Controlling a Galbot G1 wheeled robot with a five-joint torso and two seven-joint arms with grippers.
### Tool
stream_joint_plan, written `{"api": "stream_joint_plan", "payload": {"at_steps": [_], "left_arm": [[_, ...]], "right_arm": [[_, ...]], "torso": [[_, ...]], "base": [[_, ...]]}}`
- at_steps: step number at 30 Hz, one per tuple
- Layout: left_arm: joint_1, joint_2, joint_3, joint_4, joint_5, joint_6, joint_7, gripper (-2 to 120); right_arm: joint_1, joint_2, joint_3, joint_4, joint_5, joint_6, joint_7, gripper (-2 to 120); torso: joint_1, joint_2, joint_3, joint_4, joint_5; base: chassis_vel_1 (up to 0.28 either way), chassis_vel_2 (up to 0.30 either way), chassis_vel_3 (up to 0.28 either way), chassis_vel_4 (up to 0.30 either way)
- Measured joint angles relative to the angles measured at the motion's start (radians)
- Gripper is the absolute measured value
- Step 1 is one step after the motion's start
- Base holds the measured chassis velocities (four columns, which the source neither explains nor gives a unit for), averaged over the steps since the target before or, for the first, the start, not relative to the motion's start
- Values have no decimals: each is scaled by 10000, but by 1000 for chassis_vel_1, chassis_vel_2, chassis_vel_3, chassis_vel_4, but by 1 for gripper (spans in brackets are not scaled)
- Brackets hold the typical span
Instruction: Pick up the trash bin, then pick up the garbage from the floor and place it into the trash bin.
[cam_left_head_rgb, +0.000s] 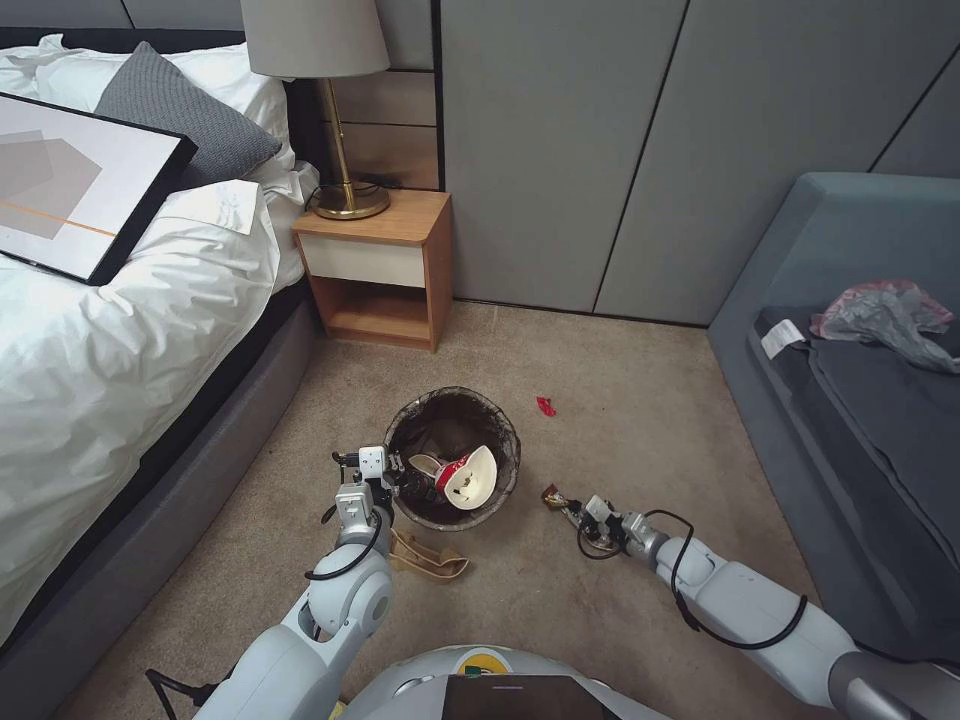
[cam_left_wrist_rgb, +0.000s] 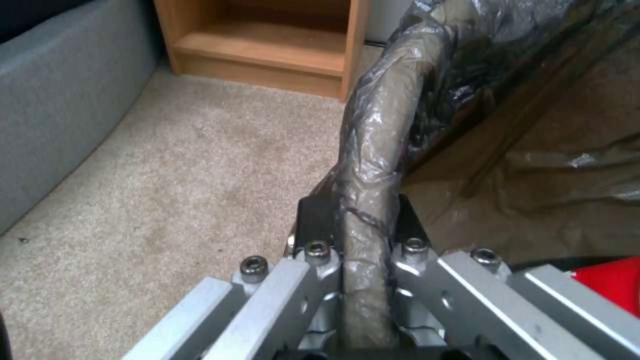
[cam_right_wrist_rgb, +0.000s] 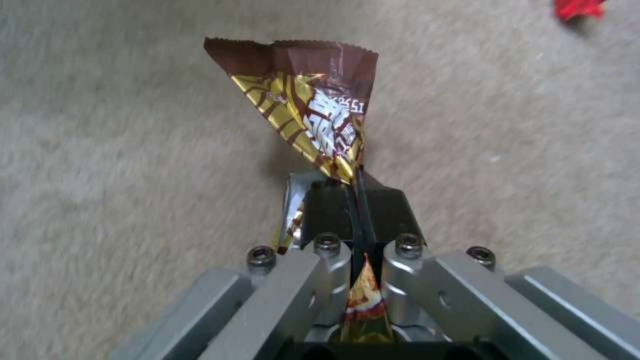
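Clamped on the bag-wrapped rim of the trash bin (cam_left_head_rgb: 452, 455), the left gripper (cam_left_head_rgb: 392, 478) sits just left of centre in the lower half of the head view; the left wrist view shows its two dark fingers (cam_left_wrist_rgb: 313, 222) pressed on either side of the rim, the brown liner crinkled between them. Inside the bin a red-and-white paper cup (cam_left_head_rgb: 467, 477) lies tilted on its side, its white inside facing out, with another pale item just beside it that is hard to make out. Lower right of the bin, the right gripper (cam_left_head_rgb: 563, 502) is low over the carpet (cam_left_head_rgb: 620, 420) and closed on a brown-and-gold snack wrapper (cam_right_wrist_rgb: 313, 120) — in the right wrist view the wrapper stands up from between the pinched fingers, its crimped edge uppermost and a sliver of it showing behind the jaws. A small red scrap (cam_left_head_rgb: 545, 405) lies on the carpet to the upper right of the bin, well apart from both grippers; the same scrap appears at the top right corner of the right wrist view. Just below the bin, touching or nearly touching its base, a flat tan piece (cam_left_head_rgb: 428, 558) rests beside the left forearm. A wooden nightstand (cam_left_head_rgb: 380, 270) stands in the upper centre-left of the frame, against the bed (cam_left_head_rgb: 110, 330) — the bin is on the floor in front of it.
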Motion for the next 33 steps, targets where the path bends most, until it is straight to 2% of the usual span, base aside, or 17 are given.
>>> {"api": "stream_joint_plan", "payload": {"at_steps": [3, 7, 8, 9, 12, 19, 24, 33], "left_arm": [[0, 4, 7, -17, -2, 7, -2, 2], [8, 28, 27, -44, -9, 20, -1, 2], [17, 48, 43, -56, -11, 26, 0, 2], [17, 48, 43, -56, -11, 26, 0, 2], [43, 90, 124, -86, -24, 43, 17, 2], [144, 111, 264, -109, -63, 69, 131, 2], [168, 192, 361, -148, -143, 127, 166, 2], [196, 305, 458, -149, -146, 146, 189, 2]], "right_arm": [[-121, -75, 276, 316, 22, -29, 158, 0], [-386, -216, 1027, 1257, 172, -215, 687, 0], [-508, -302, 1395, 1882, 310, -352, 1061, 0], [-508, -302, 1395, 1882, 310, -352, 1061, 0], [-694, -436, 2284, 3416, 703, -687, 2067, 0], [-800, -366, 3214, 5146, 1069, -854, 3413, 0], [-791, 7, 4051, 6761, 936, -845, 4510, 0], [-688, 68, 4318, 8742, 1014, -928, 4862, 0]], "torso": [[0, 0, 0, 0, 0], [0, 0, 0, 0, 0], [0, 0, 0, -1, 0], [0, 0, 0, -1, 0], [0, 0, -1, 2, -4], [0, 0, -1, 0, -4], [0, 0, -1, 1, 1], [0, 0, -1, 1, -1]], "base": [[0, 0, 0, 0], [0, 0, 0, 0], [0, 0, 0, 0], [0, 0, 0, 0], [0, 0, 0, 0], [0, 0, 0, 0], [0, 0, 0, 0], [0, 0, 0, 0]]}}
